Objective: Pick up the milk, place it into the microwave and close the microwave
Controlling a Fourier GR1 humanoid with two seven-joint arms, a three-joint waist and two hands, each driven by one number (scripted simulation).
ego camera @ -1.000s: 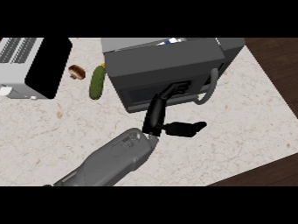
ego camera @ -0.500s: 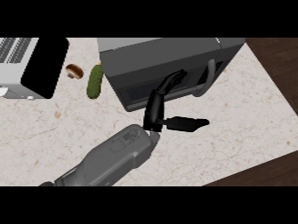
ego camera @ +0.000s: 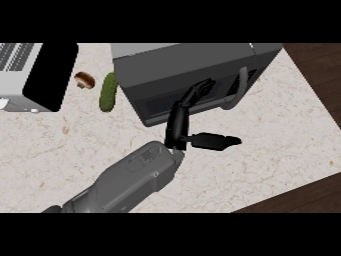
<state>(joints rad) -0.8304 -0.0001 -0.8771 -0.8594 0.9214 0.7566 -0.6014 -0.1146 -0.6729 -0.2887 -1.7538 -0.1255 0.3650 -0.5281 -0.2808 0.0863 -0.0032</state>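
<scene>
Presently on my screen, item by item.

1. Microwave (ego camera: 180,60): dark grey, at the tabletop's (ego camera: 276,130) far edge, towards its far right corner. Its door (ego camera: 154,102) looks shut or very nearly so, with the pale handle (ego camera: 241,86) at the door's right side.
2. Left hand (ego camera: 179,125): open and holding nothing, its fingers (ego camera: 196,92) bent, with their tips against the door front, thumb jutting right. I read that placement as a push to seat the door, not a grasp.
3. Milk: not visible anywhere on the tabletop. I judge it sits inside the microwave behind the door (I cannot confirm this).
4. Right hand: not in view.
5. Cucumber (ego camera: 108,92): lying just left of the microwave, apart from it.
6. Small brown item (ego camera: 84,79): just left of the cucumber; what it is I cannot tell.
7. White appliance (ego camera: 10,75): at the far left corner, well clear of the work.
8. Labels, brands, writing: none legible on anything.
</scene>
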